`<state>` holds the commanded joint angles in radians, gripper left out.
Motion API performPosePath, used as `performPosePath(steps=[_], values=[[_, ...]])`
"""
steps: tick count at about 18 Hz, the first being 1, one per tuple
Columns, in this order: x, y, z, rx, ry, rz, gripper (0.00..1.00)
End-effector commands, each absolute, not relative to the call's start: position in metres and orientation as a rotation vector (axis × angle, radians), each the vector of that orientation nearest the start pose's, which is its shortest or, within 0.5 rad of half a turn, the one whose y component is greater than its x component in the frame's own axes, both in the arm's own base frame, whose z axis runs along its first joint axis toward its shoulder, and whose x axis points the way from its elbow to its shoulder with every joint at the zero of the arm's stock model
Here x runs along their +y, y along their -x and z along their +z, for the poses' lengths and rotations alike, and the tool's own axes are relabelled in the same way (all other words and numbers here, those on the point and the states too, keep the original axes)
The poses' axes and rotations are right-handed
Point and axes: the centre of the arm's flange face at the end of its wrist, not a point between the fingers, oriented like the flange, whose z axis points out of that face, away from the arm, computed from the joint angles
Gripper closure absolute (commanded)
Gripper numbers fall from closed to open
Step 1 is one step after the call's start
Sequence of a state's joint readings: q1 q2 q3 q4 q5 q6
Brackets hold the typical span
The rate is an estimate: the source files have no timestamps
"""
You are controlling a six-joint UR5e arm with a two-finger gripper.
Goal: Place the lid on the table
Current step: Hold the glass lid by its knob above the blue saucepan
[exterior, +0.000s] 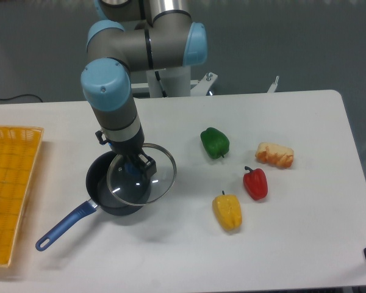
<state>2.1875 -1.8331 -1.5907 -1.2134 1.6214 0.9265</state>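
Observation:
The lid [147, 180], a round clear glass disc with a thin silver rim, hangs tilted over the right side of the dark saucepan [105, 194]. My gripper [135, 166] comes down from above and is shut on the lid's knob at its centre. The lid's right edge reaches past the pan's rim, over the white table [293, 232]. The saucepan's blue handle [64, 226] points toward the front left. The knob itself is mostly hidden by the fingers.
A yellow-orange grid tray [9, 189] lies at the left edge. To the right lie a green pepper [215, 142], a red pepper [255, 183], a yellow pepper [227, 211] and a piece of bread [275, 155].

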Motion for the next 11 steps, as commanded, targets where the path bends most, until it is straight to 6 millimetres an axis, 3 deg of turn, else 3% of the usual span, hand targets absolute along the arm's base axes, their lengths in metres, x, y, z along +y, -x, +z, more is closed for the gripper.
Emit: performPosePath(steps=[11], values=[[0.555,0.253,0.371,0.434,3.095,0.144,0.46]])
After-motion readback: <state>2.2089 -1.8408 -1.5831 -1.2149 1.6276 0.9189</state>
